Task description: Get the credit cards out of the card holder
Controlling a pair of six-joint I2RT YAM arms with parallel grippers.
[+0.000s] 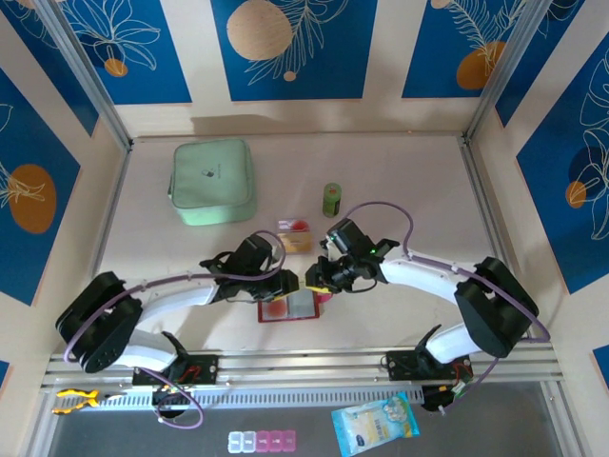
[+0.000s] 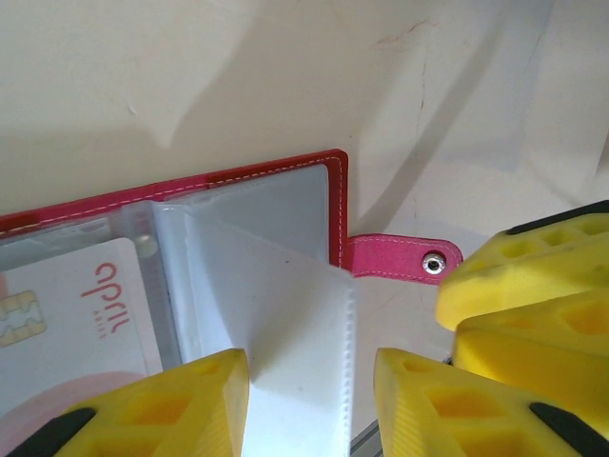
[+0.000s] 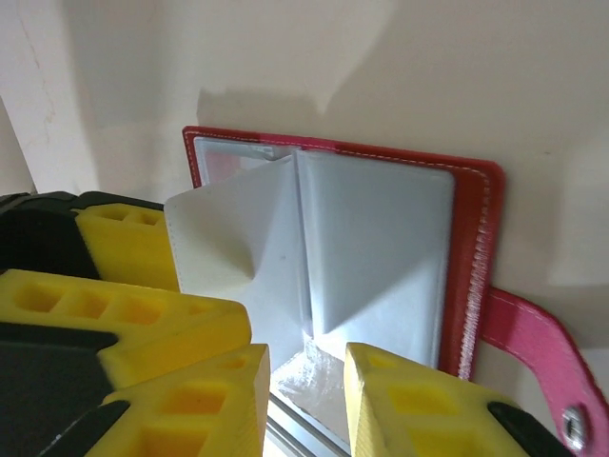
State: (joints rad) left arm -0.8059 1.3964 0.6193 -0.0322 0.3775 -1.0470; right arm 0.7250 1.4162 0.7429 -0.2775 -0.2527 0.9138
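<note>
Card holder (image 1: 288,307), red, lying open at centre frame on the pale bench (image 1: 400,181), with clear sleeves (image 2: 276,314) fanned and a pink snap tab (image 2: 400,259) out to one side. A whitish card (image 2: 76,314) sits in one sleeve. Left claw (image 2: 310,386) is partly open astride a sleeve leaf; right claw (image 3: 306,381) is narrowly parted at the sleeves' edge, grip unclear. Blue leaf-patterned wall panels (image 1: 285,48) surround the bench.

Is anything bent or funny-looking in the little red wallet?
Yes. The small red leather-look card holder lies open, and its greyish clear plastic sleeves stick up, bent into a peak, instead of lying flat.
</note>
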